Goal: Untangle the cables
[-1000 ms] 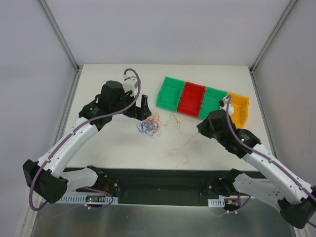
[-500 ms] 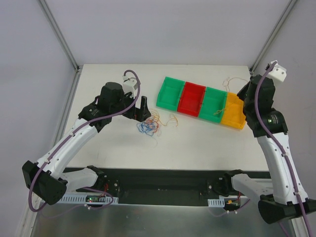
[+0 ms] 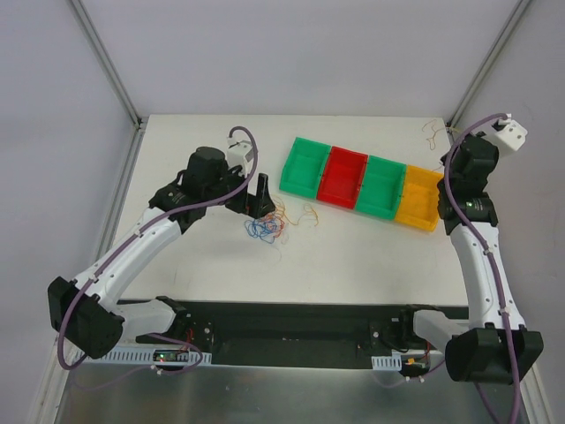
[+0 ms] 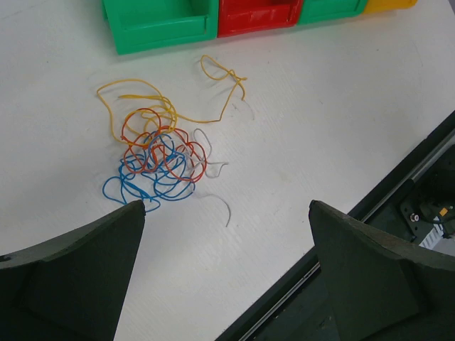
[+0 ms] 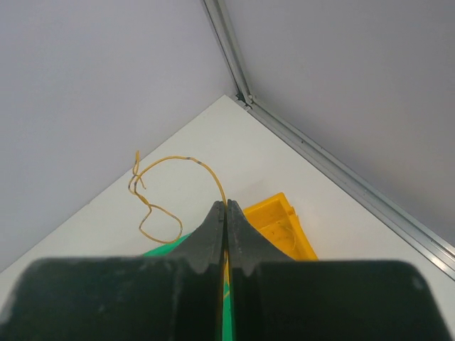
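A knot of thin blue, red and yellow-orange cables point(image 3: 267, 223) point(image 4: 158, 153) lies on the white table left of centre. My left gripper point(image 3: 261, 196) point(image 4: 226, 213) hangs well above and behind the knot, jaws wide open with nothing between them. My right gripper point(image 3: 448, 140) point(image 5: 226, 207) is raised high over the far right of the table, shut on one yellow-orange cable point(image 5: 167, 195) point(image 3: 433, 133) that curls out beyond its fingertips in the air.
A row of bins runs across the back of the table: green point(image 3: 305, 166), red point(image 3: 343, 177), green point(image 3: 381, 185) and yellow point(image 3: 420, 198) point(image 5: 279, 222). A thin grey strand point(image 4: 221, 204) lies beside the knot. The table's black front edge point(image 4: 370, 206) is well away from my left fingers.
My right arm swung from right of the table's middle up and back to the far right corner, lifting the yellow-orange cable off the table. My left gripper shifted only slightly.
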Motion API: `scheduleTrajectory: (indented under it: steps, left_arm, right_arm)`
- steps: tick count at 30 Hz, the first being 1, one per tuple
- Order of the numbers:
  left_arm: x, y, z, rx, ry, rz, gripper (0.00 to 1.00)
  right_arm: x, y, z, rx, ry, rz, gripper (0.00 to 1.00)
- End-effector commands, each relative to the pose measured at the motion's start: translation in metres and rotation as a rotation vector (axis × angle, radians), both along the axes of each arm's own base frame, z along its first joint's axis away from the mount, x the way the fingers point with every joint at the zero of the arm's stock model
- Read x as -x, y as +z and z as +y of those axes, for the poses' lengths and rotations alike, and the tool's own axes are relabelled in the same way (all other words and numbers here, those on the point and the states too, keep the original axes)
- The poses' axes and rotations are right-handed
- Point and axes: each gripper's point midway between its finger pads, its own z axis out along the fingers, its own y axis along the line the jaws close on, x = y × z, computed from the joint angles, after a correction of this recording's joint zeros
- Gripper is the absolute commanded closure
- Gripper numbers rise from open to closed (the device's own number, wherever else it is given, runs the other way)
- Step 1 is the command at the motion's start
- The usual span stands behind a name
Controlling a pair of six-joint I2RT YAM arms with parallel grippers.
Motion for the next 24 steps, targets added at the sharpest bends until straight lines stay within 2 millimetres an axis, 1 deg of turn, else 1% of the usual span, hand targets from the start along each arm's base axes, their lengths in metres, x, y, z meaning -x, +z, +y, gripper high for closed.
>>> scheduleTrajectory:
  steps: [1,3,5,8,11,16,20,24]
  left_arm:
    - [-0.004,-0.011,-0.015,0.012,-0.046,0.038,0.02]
    - [-0.006,-0.016,-0.018,0.009,-0.053,0.057,0.03]
    - [-0.010,-0.020,-0.019,0.005,-0.050,0.071,0.03]
    - [-0.010,-0.023,-0.020,0.010,-0.055,0.090,0.03]
    - [-0.010,-0.024,-0.021,0.012,-0.054,0.098,0.04]
    - [-0.009,-0.021,-0.019,0.025,-0.049,0.080,0.03]
    - [-0.007,-0.016,-0.016,0.031,-0.047,0.057,0.03]
    - [-0.007,-0.014,-0.016,0.034,-0.046,0.050,0.04]
  right_arm:
    - [-0.028,0.001,-0.008,0.010,0.055,-0.119,0.99]
    - [-0.029,-0.024,-0.020,0.002,0.035,-0.063,0.99]
    - [-0.027,-0.044,-0.028,0.011,0.028,-0.011,1.00]
    - [-0.021,-0.064,-0.032,0.049,0.045,0.043,0.99]
    - [-0.016,-0.074,-0.032,0.096,0.063,0.073,0.99]
    - [-0.015,-0.076,-0.033,0.148,0.078,0.093,0.99]
    - [-0.007,-0.090,-0.044,0.163,0.022,0.172,0.99]
    - [0.007,-0.093,-0.059,0.199,-0.070,0.209,0.99]
